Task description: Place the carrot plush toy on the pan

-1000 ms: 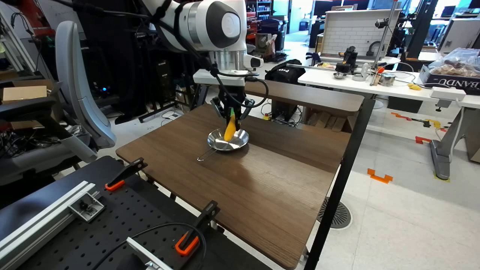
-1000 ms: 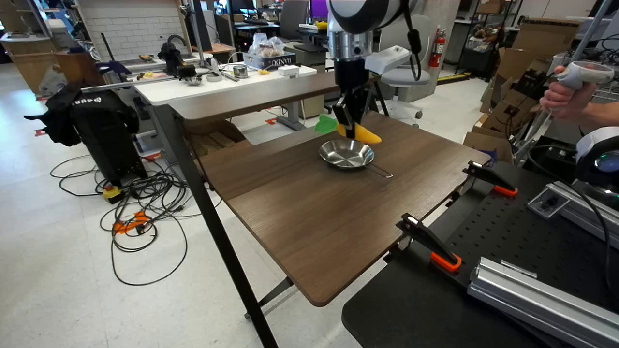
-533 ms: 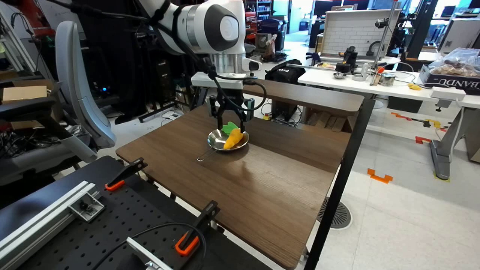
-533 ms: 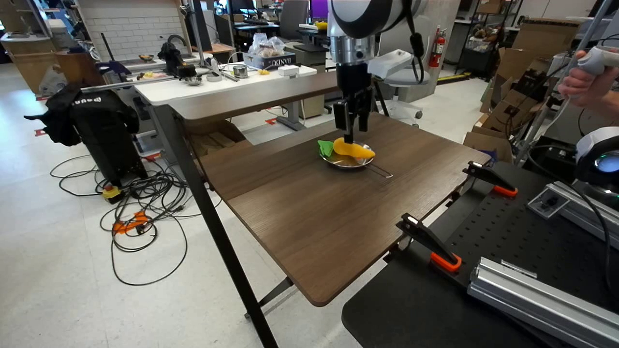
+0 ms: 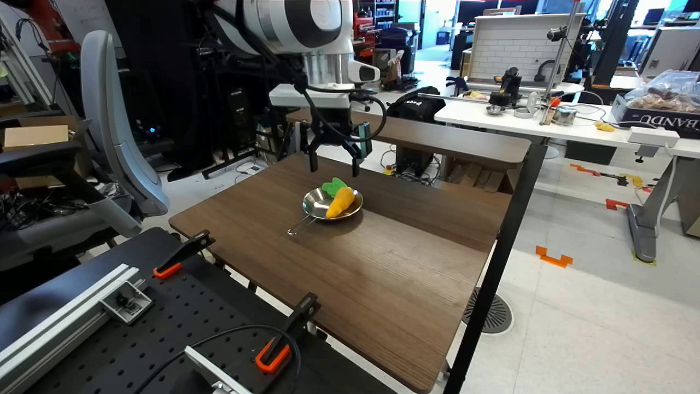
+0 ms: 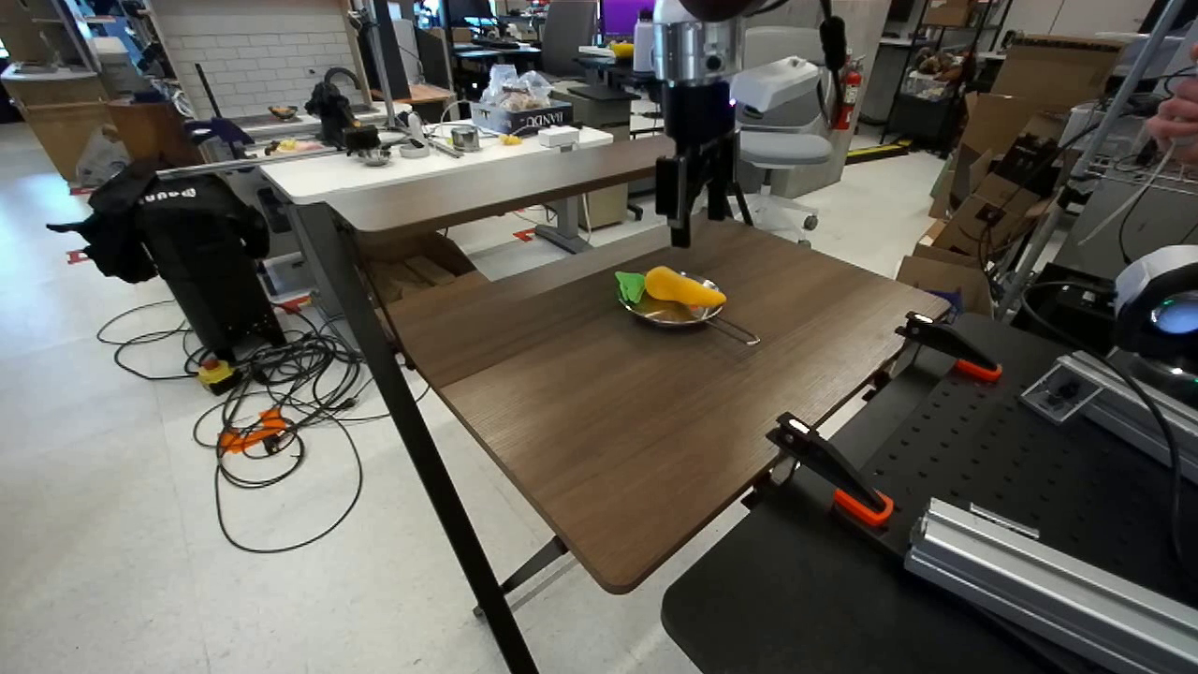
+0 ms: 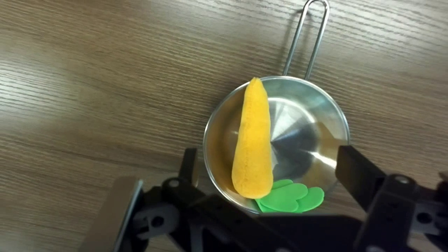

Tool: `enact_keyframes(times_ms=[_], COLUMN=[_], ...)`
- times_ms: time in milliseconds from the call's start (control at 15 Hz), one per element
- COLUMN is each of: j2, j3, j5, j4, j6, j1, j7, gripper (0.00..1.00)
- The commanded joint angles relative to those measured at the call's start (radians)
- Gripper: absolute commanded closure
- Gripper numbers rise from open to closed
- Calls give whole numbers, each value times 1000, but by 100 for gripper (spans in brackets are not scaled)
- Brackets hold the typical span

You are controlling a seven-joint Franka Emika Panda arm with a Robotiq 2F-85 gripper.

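Note:
The yellow-orange carrot plush toy [image 7: 251, 150] lies on its side in the shiny round pan [image 7: 294, 150]. Its tip rests at the rim near the wire handle, and its green leaves [image 7: 290, 196] lie over the opposite edge. In both exterior views the carrot plush toy [image 5: 341, 202] [image 6: 683, 286] sits inside the pan [image 5: 314, 205] [image 6: 660, 318] on the brown table. My gripper [image 5: 334, 168] [image 6: 699, 227] hangs above it, clear of toy and pan. Seen from the wrist, the gripper [image 7: 266, 149] stands wide open, its fingers apart with nothing gripped.
The brown table [image 5: 383, 273] has a raised shelf [image 5: 454, 139] along its back. A black perforated board [image 5: 180, 328] with orange-tipped clamps [image 5: 273, 353] adjoins the near edge. A grey chair [image 5: 117, 120] stands beside the table. A person's hand [image 6: 1175, 117] shows at an exterior view's edge.
A second ago the gripper held the carrot above the pan. It then opened, the toy came down into the pan, and the arm has since risen away.

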Motion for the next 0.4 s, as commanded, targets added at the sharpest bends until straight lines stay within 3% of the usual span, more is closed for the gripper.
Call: enact_keyframes(times_ms=[0,333], j2=[-126,-239], j3=[-1,-1], j5=[1,11], j4=[-93,-166], j6=[-32,-52], j1=[1,2], j7=[-5,24], gripper=[0,0])
